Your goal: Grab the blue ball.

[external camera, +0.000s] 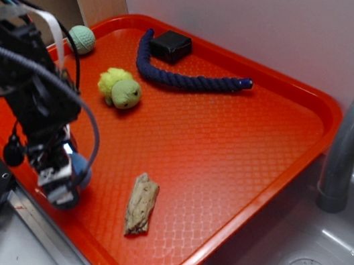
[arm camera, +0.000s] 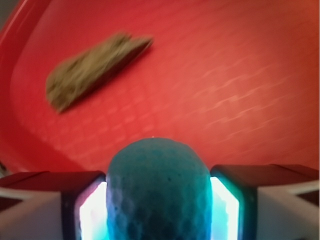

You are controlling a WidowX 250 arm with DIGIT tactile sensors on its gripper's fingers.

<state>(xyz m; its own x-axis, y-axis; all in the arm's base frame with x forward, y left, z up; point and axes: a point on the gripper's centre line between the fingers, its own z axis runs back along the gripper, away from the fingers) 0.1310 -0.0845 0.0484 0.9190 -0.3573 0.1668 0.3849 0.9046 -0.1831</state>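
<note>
Wrist view shows the gripper [arm camera: 159, 210] jaws pinching the blue ball [arm camera: 158, 192] across its middle; dimpled rubber looks light, slightly springy, grippy.

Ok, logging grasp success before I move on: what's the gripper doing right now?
Gripper: shut on the blue ball, which sits squarely between both pads over the red tray.
</note>
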